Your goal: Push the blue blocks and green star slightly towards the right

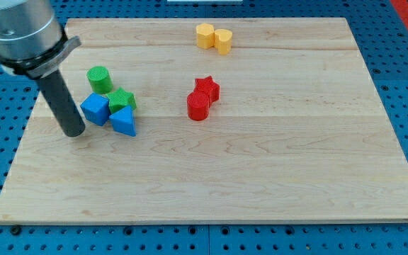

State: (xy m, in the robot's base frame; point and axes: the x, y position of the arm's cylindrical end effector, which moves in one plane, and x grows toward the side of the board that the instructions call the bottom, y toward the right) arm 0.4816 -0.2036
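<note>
blue cube [95, 108], blue triangular block [124, 121] and green star [122, 99] sit bunched together near the board's left edge, about midway between its top and bottom edges, touching or nearly so. green cylinder [99, 78] just above the star, toward the top-left corner, close enough that contact cannot be ruled out. my tip [74, 132] down on the wooden board [261, 184], just left of the blue cube and slightly below it; no fingers here, only a bare rod, so nothing to spread or pinch.

likely risks: pushing low on the cube, spinning it and sliding past the star; dragging the green cylinder along; overshooting "slightly". red star [207, 88] and red cylinder [197, 106] close together, mid-board; two yellow blocks [213, 37] near the top edge, out of harm's way.
</note>
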